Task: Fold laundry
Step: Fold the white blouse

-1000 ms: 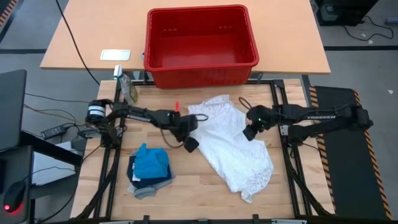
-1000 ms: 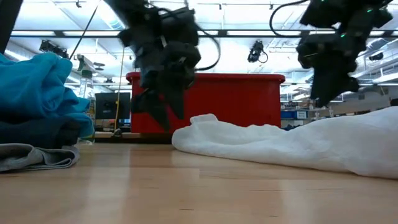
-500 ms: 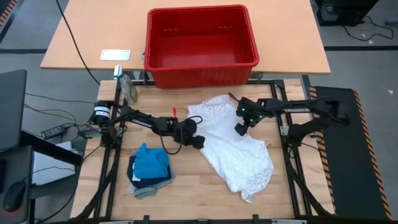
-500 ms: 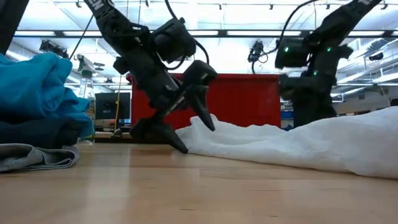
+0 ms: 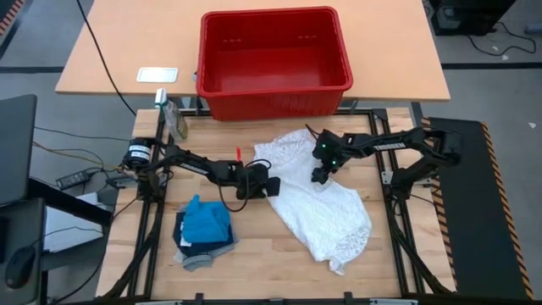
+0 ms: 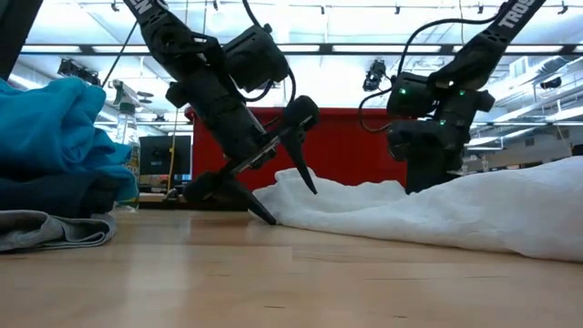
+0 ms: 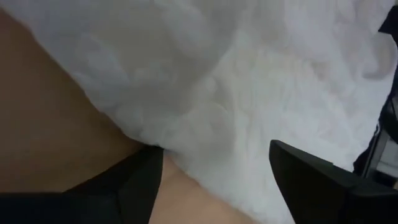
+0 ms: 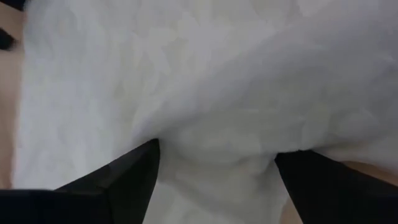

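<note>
The white cloth (image 5: 326, 203) lies spread and rumpled on the table's middle and right. My left gripper (image 5: 273, 185) is open at its left edge. One finger (image 6: 266, 217) is low on the table and the other (image 6: 308, 182) is above the cloth. My right gripper (image 5: 318, 176) is open and points down onto the cloth's far middle. The bright blue garment (image 5: 207, 220) sits on the navy garment (image 5: 182, 233), which rests on the grey one (image 5: 201, 257), in a stack left of the cloth. My left gripper comes slanting from the table's left, its fingers astride the cloth's left edge (image 7: 168, 146). The lower finger (image 7: 140, 177) lies on the wood against that edge. The upper finger (image 7: 305, 171) is over the cloth, and I cannot tell if it touches. The cloth lies flat on the table. My right gripper comes from above, pointing down, with both open fingertips (image 8: 134, 171) set on the cloth's far middle (image 8: 214, 140). A soft ridge of cloth bulges between the fingers. The cloth rests on the table.
A red plastic basket (image 5: 273, 61) stands on the far table beyond the work frame. A spray bottle (image 5: 174, 119) stands at the far left corner. Bare wood shows near the front edge (image 5: 271, 254), between the stack and the cloth.
My left gripper has moved right and down to the cloth's left edge, tipping from pointing down to a low slant. My right gripper has moved toward the table's left and come down onto the cloth. The cloth has stayed where it was.
</note>
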